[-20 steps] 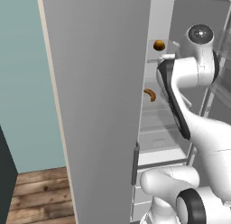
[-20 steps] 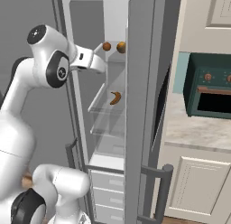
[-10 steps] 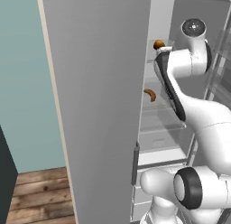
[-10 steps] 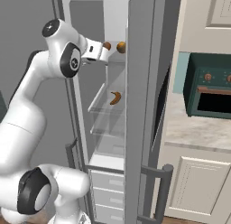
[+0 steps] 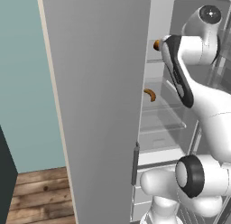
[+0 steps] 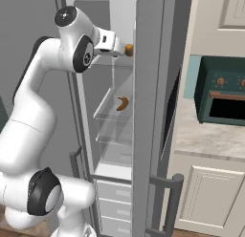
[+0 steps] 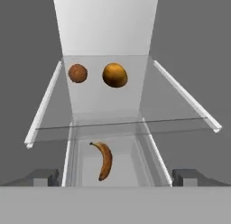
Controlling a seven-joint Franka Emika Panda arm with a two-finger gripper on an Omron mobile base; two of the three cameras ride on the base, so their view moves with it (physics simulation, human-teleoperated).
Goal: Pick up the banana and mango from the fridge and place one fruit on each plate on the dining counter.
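In the hand view, a small brown round fruit is seen at upper left on the upper glass shelf of the fridge, with the mango just beside it to the right, apart from it. Beneath, at lower centre, the banana is seen lying on a lower shelf. The gripper is held with its jaws spread wide and nothing between them, short of the fruit. In the right base view, the banana is seen mid-frame behind the open fridge door.
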